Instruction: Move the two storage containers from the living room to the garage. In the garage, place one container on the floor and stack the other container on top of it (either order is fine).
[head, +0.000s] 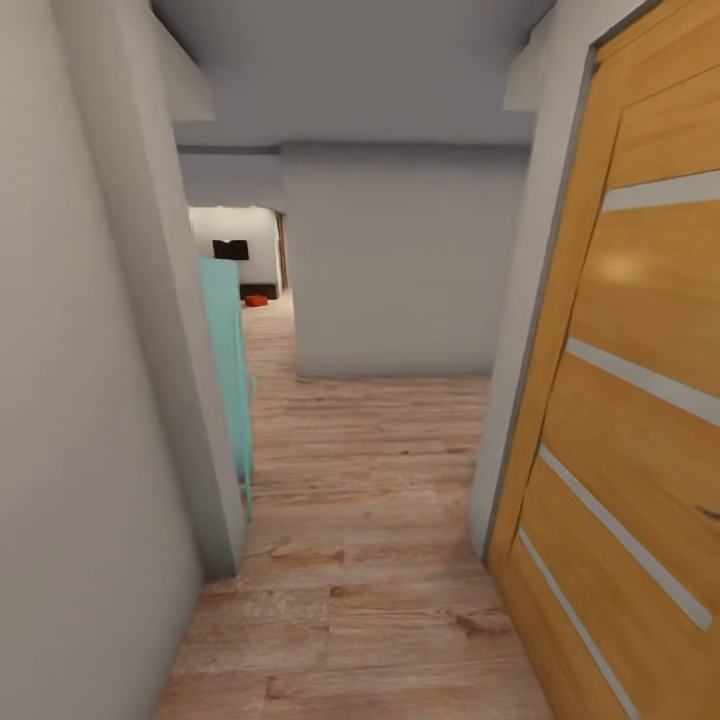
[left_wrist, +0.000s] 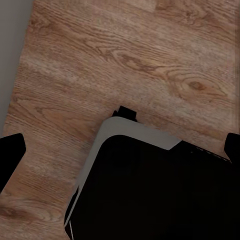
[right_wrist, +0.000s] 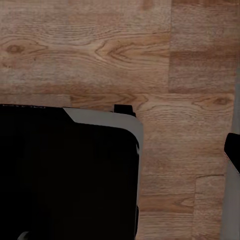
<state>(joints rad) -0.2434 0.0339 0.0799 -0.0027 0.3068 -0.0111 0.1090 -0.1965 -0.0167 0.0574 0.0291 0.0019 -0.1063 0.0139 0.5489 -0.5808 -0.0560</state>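
step: driving down the hallway toward the living room | target: 1 orange-red container (head: 256, 300) far off on the wood floor (head: 370, 520), past the teal cabinet (head: 228, 370) | grippers: both carry nothing, openness can't tell | advice: keep centred between grey wall (head: 90, 400) and wooden door (head: 630, 400), then bear left.

Left tool (left_wrist: 120, 150) aimed downward, dark fingertips (left_wrist: 11, 152) spread wide, right tool (right_wrist: 120, 150) likewise aimed downward

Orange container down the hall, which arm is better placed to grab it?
Left, marginally: the orange container lies far ahead, left of centre, past the teal object. Both wrist views face the wood floor, nowhere near it, so the robot must drive first.
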